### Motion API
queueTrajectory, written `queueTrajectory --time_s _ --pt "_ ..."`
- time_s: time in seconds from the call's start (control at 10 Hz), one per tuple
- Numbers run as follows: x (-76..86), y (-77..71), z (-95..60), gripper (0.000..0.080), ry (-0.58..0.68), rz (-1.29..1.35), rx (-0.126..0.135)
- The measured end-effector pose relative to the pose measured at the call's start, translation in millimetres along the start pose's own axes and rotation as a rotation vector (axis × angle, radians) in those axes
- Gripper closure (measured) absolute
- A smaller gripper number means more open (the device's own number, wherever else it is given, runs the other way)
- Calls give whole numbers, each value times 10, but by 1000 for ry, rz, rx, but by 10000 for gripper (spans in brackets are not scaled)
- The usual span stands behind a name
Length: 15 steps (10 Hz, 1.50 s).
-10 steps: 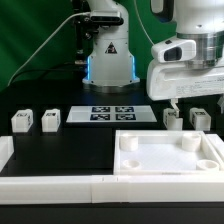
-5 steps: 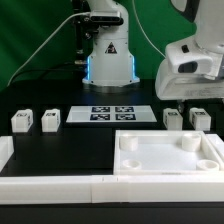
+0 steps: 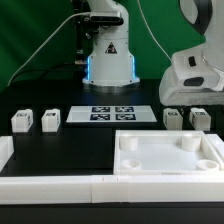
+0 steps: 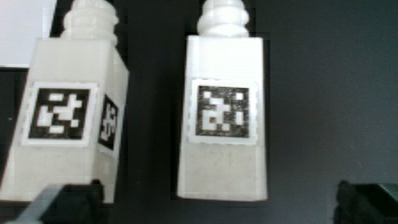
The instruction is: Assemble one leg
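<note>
Four small white legs with tags stand on the black table: two at the exterior view's left (image 3: 20, 121) (image 3: 49, 120) and two at its right (image 3: 172, 118) (image 3: 199, 119). My gripper (image 3: 190, 103) hovers over the right pair, its fingers hard to make out there. In the wrist view two legs lie side by side: one (image 4: 222, 110) centred between my fingers, the other (image 4: 68, 110) beside it. My gripper (image 4: 217, 205) is open and empty. Its dark fingertips (image 4: 68, 204) straddle the centred leg's end without touching it.
The large white square panel (image 3: 168, 160) with round corner sockets lies at the front right. The marker board (image 3: 110, 113) lies mid-table before the robot base (image 3: 108, 55). A low white wall (image 3: 50, 186) runs along the front edge.
My gripper has moved toward the exterior view's right, over the right pair of legs. The legs and panel have not moved.
</note>
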State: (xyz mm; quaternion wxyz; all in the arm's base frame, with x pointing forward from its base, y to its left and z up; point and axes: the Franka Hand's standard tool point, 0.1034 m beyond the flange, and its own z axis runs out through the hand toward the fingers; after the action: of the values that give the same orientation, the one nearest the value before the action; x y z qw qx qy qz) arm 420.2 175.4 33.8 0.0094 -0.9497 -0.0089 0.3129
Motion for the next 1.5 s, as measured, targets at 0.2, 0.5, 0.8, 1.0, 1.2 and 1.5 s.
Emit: queueTrajectory --time_s 0.2,0.5,0.8,1.0,1.2,1.5 --pt "-5 -33 45 151 -28 -7 -5" --pt "-97 -18 122 151 -285 -10 -34" --pt "-52 -25 155 151 -297 -10 -33" --pt "-55 -34 177 151 -299 -8 -35" --pt "-81 -51 237 151 -324 -9 -42" --pt "-130 -15 321 151 -421 -10 -51"
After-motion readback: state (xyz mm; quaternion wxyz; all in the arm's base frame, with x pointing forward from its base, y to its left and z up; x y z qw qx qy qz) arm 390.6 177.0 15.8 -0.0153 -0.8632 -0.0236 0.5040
